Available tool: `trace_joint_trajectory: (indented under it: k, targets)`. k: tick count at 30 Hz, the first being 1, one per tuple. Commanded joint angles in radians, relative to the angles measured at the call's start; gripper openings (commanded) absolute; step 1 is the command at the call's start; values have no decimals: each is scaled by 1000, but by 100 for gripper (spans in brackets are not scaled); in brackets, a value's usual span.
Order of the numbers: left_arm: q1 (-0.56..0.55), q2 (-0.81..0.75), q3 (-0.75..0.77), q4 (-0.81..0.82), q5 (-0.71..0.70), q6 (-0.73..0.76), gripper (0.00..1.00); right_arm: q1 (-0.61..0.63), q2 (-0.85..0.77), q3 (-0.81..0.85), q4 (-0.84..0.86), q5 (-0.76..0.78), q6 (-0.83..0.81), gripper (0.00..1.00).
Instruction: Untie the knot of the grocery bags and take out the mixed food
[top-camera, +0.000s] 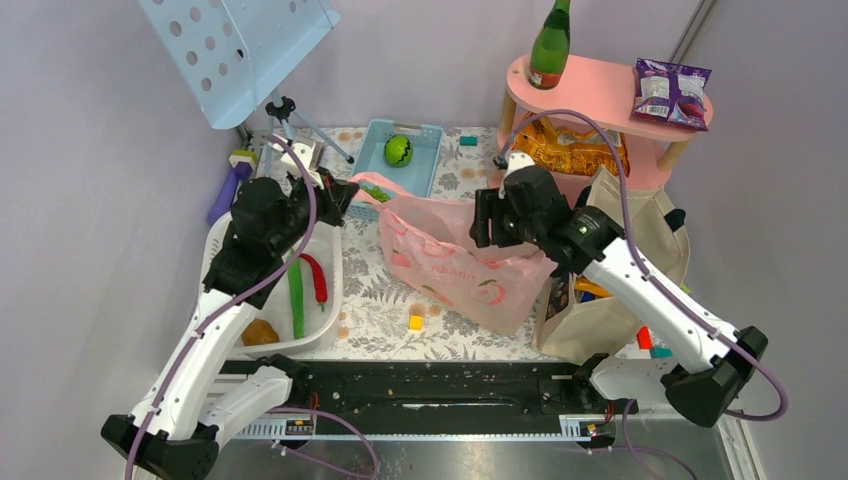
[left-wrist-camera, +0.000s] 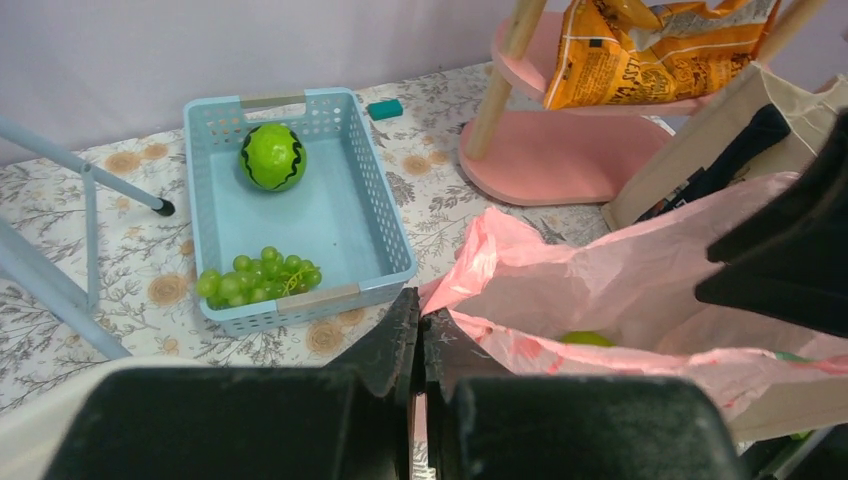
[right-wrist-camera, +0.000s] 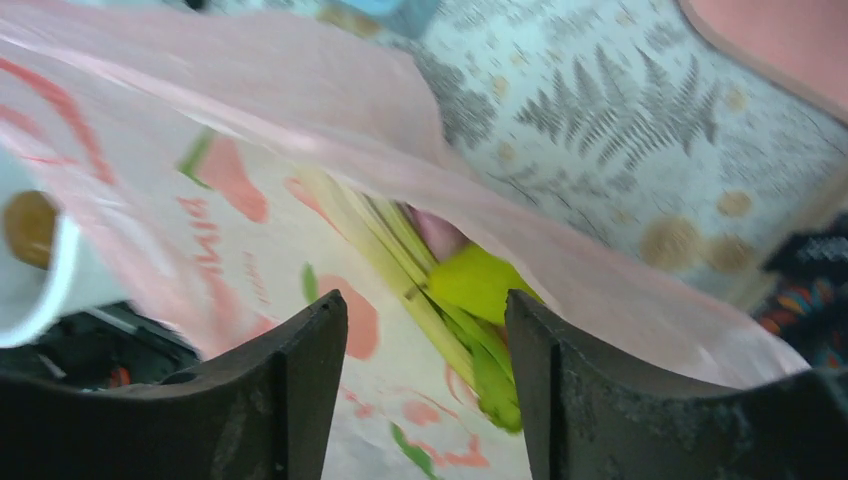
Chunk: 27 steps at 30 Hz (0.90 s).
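The translucent pink grocery bag (top-camera: 470, 275) stands open in the middle of the table. My left gripper (top-camera: 345, 195) is shut on its left edge; in the left wrist view the closed fingertips (left-wrist-camera: 420, 320) pinch the pink film (left-wrist-camera: 620, 280). My right gripper (top-camera: 490, 215) hovers open over the bag's mouth, its fingers (right-wrist-camera: 320, 350) apart with nothing clamped. Inside the bag lie a yellow-green pear (right-wrist-camera: 480, 280) and pale-stemmed leeks (right-wrist-camera: 400, 265). The beige canvas tote (top-camera: 612, 205) stands to the right, under my right arm.
A blue basket (left-wrist-camera: 320, 220) behind the bag holds a green ball (left-wrist-camera: 272, 156) and grapes (left-wrist-camera: 258, 275). A white tray (top-camera: 337, 290) at left holds vegetables. The pink stand (top-camera: 600, 85) carries a green bottle (top-camera: 550, 45), purple packet (top-camera: 672, 92) and orange crisp packets (top-camera: 570, 150). A yellow cube (top-camera: 416, 322) lies in front.
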Motion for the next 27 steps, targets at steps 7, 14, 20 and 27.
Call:
trace_joint_trajectory:
  k: [7, 14, 20, 27]
  targets:
    - [6, -20, -15, 83, 59, 16, 0, 13, 179, 68, 270, -132, -34, 51]
    - [6, -23, -15, 84, 44, 14, 0, 54, 216, -49, 325, -78, -70, 51]
    - [6, -13, -1, 56, -28, 0, 0, 187, 156, -193, 368, -69, -47, 54]
    - [6, -17, 3, 34, -29, 11, 0, 295, 170, -247, 395, -9, 46, 57]
